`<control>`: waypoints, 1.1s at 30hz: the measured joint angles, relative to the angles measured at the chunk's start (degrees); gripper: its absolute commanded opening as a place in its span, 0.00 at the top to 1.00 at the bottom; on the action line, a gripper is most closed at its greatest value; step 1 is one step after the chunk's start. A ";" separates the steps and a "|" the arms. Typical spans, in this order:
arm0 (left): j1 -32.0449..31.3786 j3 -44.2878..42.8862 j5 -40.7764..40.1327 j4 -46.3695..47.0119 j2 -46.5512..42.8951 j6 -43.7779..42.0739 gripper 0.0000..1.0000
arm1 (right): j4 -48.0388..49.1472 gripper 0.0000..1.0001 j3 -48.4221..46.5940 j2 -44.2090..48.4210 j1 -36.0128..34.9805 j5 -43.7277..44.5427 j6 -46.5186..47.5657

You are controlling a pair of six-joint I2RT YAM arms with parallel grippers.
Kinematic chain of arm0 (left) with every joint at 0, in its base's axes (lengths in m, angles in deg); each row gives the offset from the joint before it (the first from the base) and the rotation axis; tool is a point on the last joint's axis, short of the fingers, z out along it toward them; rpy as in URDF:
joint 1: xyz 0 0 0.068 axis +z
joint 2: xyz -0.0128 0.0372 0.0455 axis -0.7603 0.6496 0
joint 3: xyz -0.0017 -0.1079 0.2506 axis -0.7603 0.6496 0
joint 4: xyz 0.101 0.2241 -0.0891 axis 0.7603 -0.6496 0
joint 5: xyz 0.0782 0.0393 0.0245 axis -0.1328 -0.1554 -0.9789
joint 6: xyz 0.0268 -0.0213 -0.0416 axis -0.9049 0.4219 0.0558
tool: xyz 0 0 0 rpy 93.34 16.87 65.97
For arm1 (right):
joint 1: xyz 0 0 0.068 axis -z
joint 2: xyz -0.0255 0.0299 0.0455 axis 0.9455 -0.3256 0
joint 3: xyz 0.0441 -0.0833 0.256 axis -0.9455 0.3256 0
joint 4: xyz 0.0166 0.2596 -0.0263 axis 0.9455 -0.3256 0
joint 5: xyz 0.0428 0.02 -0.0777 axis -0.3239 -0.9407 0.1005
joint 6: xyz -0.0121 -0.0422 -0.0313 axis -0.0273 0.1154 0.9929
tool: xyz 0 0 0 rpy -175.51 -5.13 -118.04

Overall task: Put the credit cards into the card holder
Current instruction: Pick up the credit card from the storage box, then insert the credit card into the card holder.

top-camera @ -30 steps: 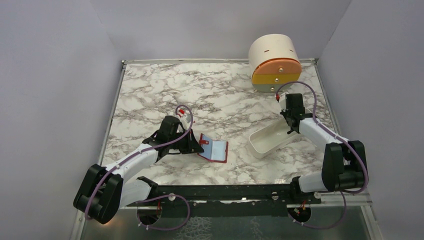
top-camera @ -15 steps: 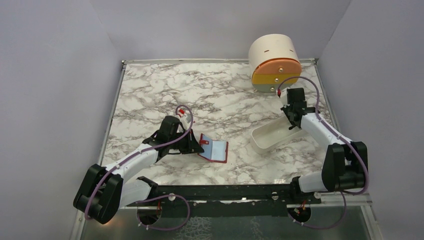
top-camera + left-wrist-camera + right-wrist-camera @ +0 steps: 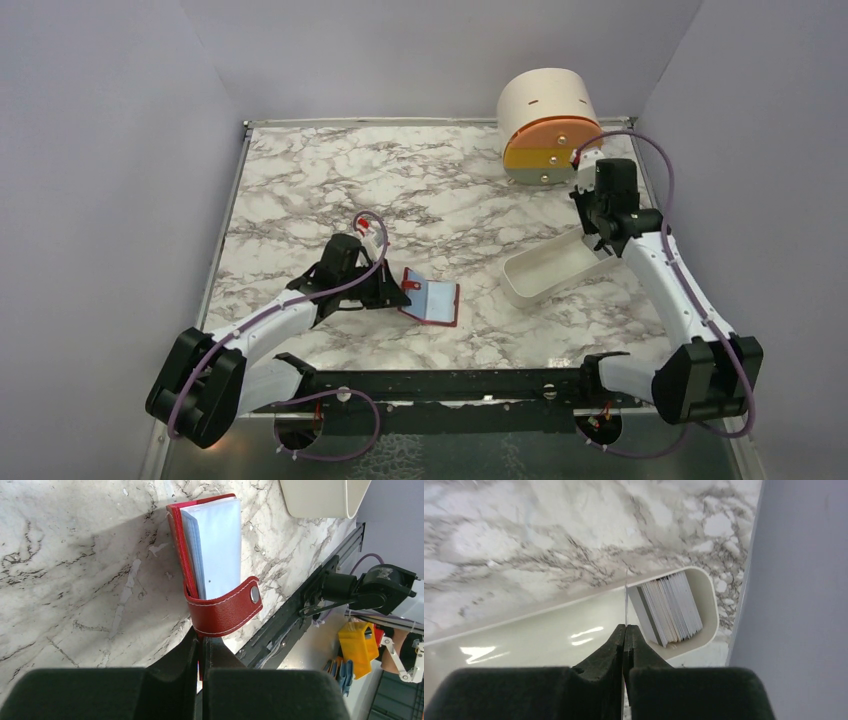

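The red card holder (image 3: pixel 432 301) lies open on the marble, its pale clear sleeves facing up; in the left wrist view its red snap strap (image 3: pixel 225 611) curls up toward the camera. My left gripper (image 3: pixel 396 291) is shut on the holder's left edge, and red leather shows between the jaws (image 3: pixel 202 645). My right gripper (image 3: pixel 599 236) hangs over the right end of the white tray, shut on one thin card (image 3: pixel 625 600) seen edge-on. A stack of credit cards (image 3: pixel 671 607) stands on edge in the tray's end below it.
The white oblong tray (image 3: pixel 540 272) lies tilted at the right of the table. A round cream drawer unit (image 3: pixel 548 124) with orange and yellow fronts stands at the back right. The right wall is close beside my right arm. A black rail runs along the near edge.
My right gripper has lifted and moved back from inside the tray toward its right end, with a thin card in it. The left gripper and holder have barely shifted.
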 measured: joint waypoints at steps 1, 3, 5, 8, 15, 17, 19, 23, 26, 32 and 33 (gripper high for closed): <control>0.00 0.37 0.00 0.98 0.00 0.61 1.00 | -0.44 0.99 -1.09 1.01 0.00 -1.16 -0.70; -0.02 1.16 0.00 2.58 0.02 2.14 1.00 | -1.14 0.99 -3.45 3.06 -0.02 -3.69 -2.34; -0.22 2.12 0.00 4.81 0.24 4.13 1.00 | -1.16 0.99 -5.14 5.14 -0.04 -6.34 -4.48; -0.72 3.48 -0.04 7.85 0.87 6.91 1.00 | -1.14 0.99 -5.99 8.31 -0.42 -10.78 -8.13; -1.95 4.44 -0.59 10.34 1.73 10.58 0.94 | -1.22 0.99 -3.89 12.41 -1.29 -21.49 -19.43; -2.64 4.44 -1.16 10.64 1.73 11.08 0.93 | -1.05 0.99 -1.55 13.79 -1.77 -25.24 -23.76; -3.10 4.44 -1.81 10.71 1.73 11.34 0.90 | -1.01 0.99 1.20 14.99 -3.06 -28.09 -28.26; -3.39 4.44 -3.08 10.16 1.73 11.28 0.86 | -0.92 0.99 5.90 15.76 -10.62 -29.64 -35.69; -3.39 4.44 -3.98 9.07 1.73 11.06 0.80 | -0.52 0.99 7.87 15.15 -16.63 -29.55 -40.11; -3.50 4.44 -5.79 6.21 1.38 9.86 0.73 | 3.28 0.99 9.42 10.34 -28.04 -26.67 -48.61; -3.52 4.44 -6.14 5.70 1.11 9.53 0.73 | 4.07 0.99 9.44 9.09 -29.83 -25.99 -49.88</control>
